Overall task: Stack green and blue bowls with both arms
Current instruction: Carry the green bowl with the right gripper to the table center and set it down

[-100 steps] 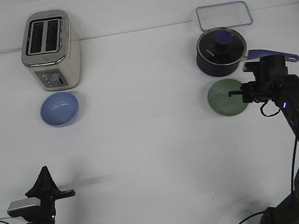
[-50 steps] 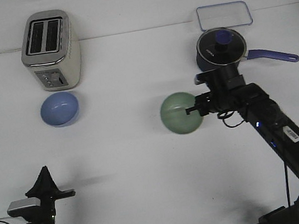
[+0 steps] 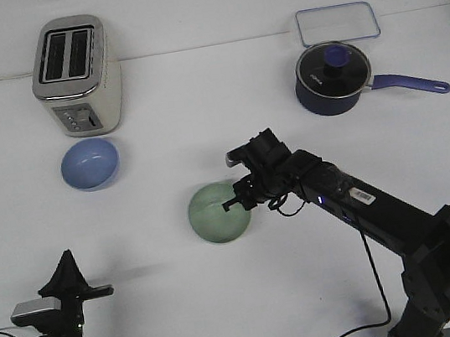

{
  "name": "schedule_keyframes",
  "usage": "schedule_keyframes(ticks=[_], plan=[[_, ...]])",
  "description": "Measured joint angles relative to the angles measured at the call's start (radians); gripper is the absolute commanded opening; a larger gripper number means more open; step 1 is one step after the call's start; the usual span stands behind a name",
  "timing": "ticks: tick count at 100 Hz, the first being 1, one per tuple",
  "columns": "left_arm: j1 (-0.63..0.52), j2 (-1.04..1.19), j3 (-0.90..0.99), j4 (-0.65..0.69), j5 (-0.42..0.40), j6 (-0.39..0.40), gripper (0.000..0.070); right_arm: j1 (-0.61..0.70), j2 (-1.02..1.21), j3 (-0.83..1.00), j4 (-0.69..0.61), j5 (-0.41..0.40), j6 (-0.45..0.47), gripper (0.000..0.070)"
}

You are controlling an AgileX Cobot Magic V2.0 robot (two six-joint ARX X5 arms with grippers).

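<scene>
Right arm's jaws grip green bowl, hiding its right rim.

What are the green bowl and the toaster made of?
The green bowl looks like smooth matte plastic, maybe glazed ceramic: even pale colour, no sparkle. The toaster seems to have a shiny metal top, which shows bright reflections, and cream sides, plastic or painted metal.

Lab tabletop, bare white backdrop
</scene>
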Motion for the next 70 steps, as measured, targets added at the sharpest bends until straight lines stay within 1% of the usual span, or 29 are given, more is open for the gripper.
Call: schedule_keyframes(ticks=[23, 42, 70], plan=[[0.0, 0.0, 0.0, 0.0, 0.0, 0.0, 0.0011, 0.006, 0.031, 0.0, 0.006, 0.005, 0.016, 0.0], [0.0, 0.0, 0.0, 0.0, 0.0, 0.0, 0.0011, 0.01, 0.032, 0.0, -0.006, 0.063, 0.016, 0.0], [0.0, 0.0, 0.0, 0.0, 0.0, 0.0, 0.0011, 0.013, 0.032, 0.0, -0.008, 0.071, 0.016, 0.0]])
